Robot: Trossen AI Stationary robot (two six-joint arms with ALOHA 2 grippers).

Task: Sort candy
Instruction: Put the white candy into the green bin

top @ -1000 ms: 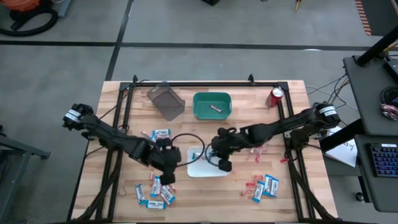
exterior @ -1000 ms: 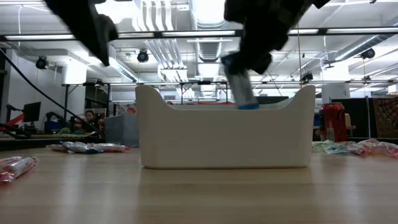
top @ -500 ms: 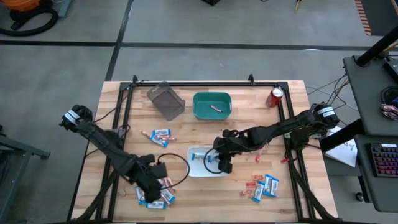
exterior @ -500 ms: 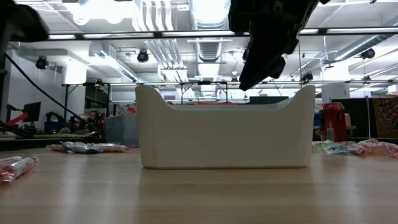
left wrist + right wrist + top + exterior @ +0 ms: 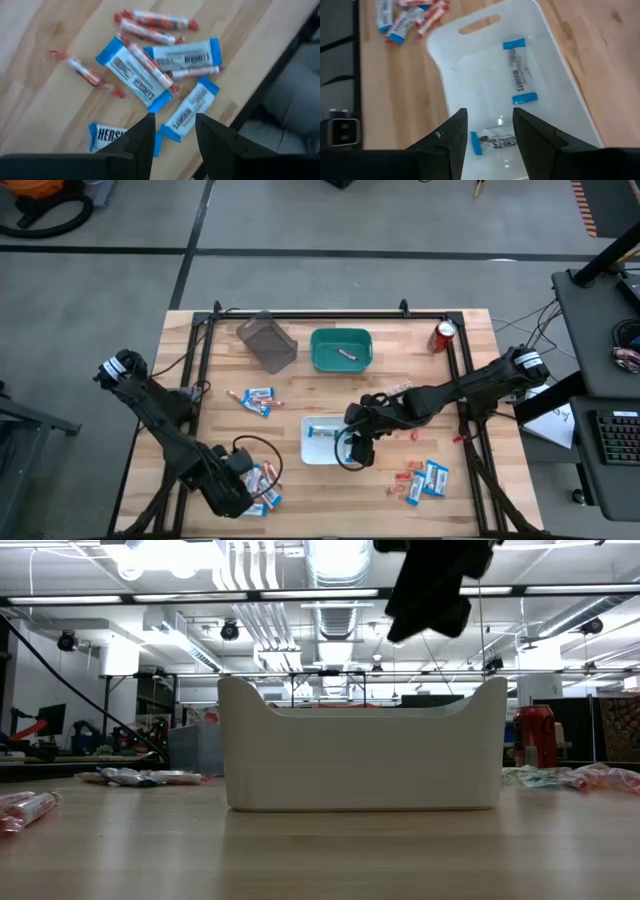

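Note:
My left gripper (image 5: 243,480) (image 5: 174,131) hangs open, pointing down, over a pile of candy (image 5: 150,65) (image 5: 265,490) at the table's near left: blue-and-white packets and red-and-white sticks lying flat on the wood. It touches none of them. My right gripper (image 5: 352,452) (image 5: 489,122) (image 5: 430,615) is open above the near right part of the white bin (image 5: 308,442) (image 5: 445,65) (image 5: 360,760). Two blue-and-white packets (image 5: 519,70) (image 5: 492,142) lie flat on the bin's floor.
At the far side stand a dark bin (image 5: 266,342), a green bin (image 5: 318,350) with one sweet inside, and a red can (image 5: 443,335). More candy lies left of the white bin (image 5: 257,397) and at the near right (image 5: 420,478), with pinkish pieces (image 5: 412,420) between.
My right gripper has opened over the white bin and let go of a blue-and-white packet, which now lies inside; the gripper has risen a little. My left gripper has swung from beside the bin toward the table's near left edge, rolling its wrist, and now hangs over the candy pile.

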